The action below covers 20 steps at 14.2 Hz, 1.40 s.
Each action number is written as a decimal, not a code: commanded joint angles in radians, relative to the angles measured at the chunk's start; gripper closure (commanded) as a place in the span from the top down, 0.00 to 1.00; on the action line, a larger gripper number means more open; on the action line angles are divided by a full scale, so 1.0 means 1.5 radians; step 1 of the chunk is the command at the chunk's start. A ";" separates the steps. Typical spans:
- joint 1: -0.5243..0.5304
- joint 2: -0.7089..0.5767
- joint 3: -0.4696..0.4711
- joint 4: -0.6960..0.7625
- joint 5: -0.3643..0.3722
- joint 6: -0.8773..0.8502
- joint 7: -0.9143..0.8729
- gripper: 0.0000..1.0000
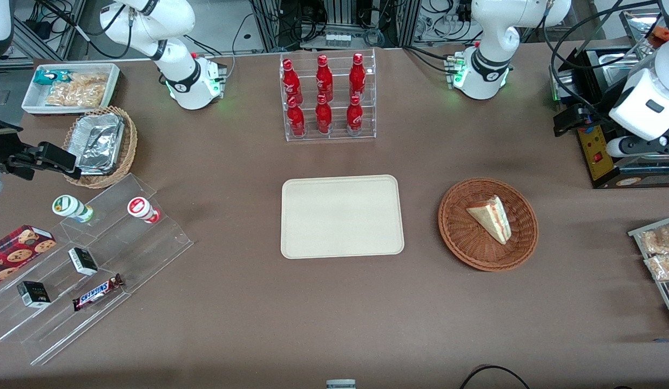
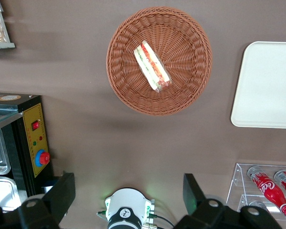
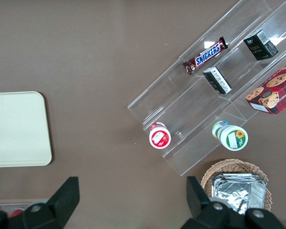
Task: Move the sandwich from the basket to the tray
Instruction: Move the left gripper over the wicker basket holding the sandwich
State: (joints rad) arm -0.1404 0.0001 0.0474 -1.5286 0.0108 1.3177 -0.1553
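Observation:
The sandwich [image 1: 491, 218] [image 2: 152, 67], a pale bread wedge with red and pink filling, lies in the reddish-brown wicker basket [image 1: 458, 243] [image 2: 128, 95]. The cream tray [image 1: 342, 216] [image 2: 267, 86] [image 3: 16, 129] sits bare beside the basket, toward the parked arm's end. My left gripper [image 1: 566, 121] [image 2: 127, 193] hangs high over the table toward the working arm's end, farther from the front camera than the basket. It is open, with its fingers wide apart and nothing between them.
A clear rack of red bottles [image 1: 329, 97] [image 2: 271, 186] stands farther from the front camera than the tray. A black appliance with a yellow panel [image 1: 596, 151] [image 2: 35, 138] sits under the gripper. Snack packets [image 1: 661, 254] lie near the working arm's end. A stepped acrylic shelf [image 1: 86, 259] stands toward the parked arm's end.

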 commanded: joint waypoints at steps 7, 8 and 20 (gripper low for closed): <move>0.001 0.011 -0.002 -0.005 -0.001 0.000 -0.002 1.00; 0.001 0.015 -0.002 -0.013 -0.001 -0.003 -0.001 1.00; -0.008 0.011 -0.006 -0.325 0.000 0.329 -0.004 1.00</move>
State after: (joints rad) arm -0.1450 0.0447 0.0394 -1.9295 0.0100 1.7222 -0.1550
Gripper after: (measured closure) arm 0.000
